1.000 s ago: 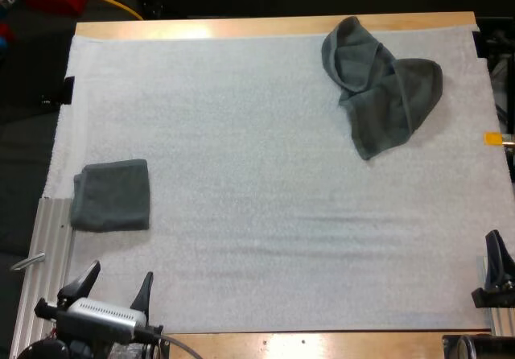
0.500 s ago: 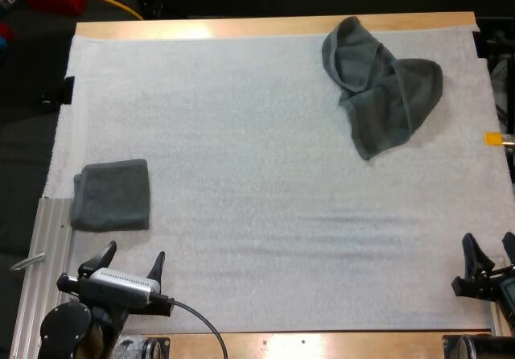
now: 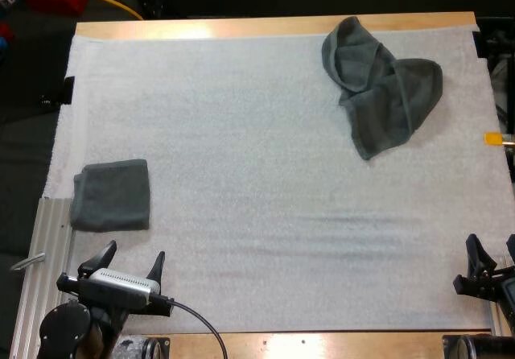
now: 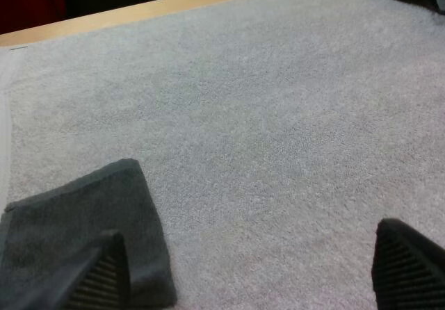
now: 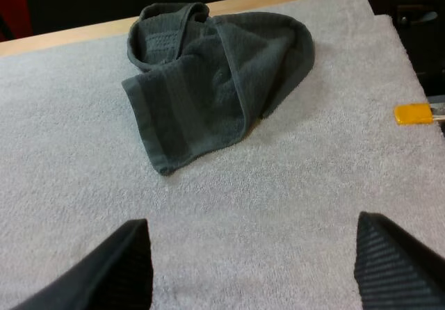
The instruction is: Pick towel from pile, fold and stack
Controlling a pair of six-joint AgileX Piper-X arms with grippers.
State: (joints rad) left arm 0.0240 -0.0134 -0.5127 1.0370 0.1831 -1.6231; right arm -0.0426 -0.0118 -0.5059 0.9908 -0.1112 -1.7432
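The left gripper [image 3: 131,256] was raised well above the near left side of the white mat [image 3: 257,214]. Its two black fingers [image 4: 103,276] stood wide apart. They held nothing and touched nothing.

Just ahead of this gripper, and a bit to its left, lay the folded towel [image 3: 111,195]. It was dark grey-green, flat and almost square, and one side of it lay by the left edge of the mat. In the left wrist view, the near corner of the folded towel showed just past the gripper's left finger. The gripper was close to the towel but clear of it.

Far ahead of the left gripper and well off to its right lay the crumpled towel [image 3: 382,85]. It was bunched up in soft folds near the far side of the mat, close to the wooden table [image 3: 241,27] edge.

The right gripper [image 3: 492,250] sat at the near right side of the mat. Its fingers [image 5: 118,268] were wide apart too, with only bare mat between them. The crumpled towel lay far ahead of this gripper and a little to its left, well apart from it.
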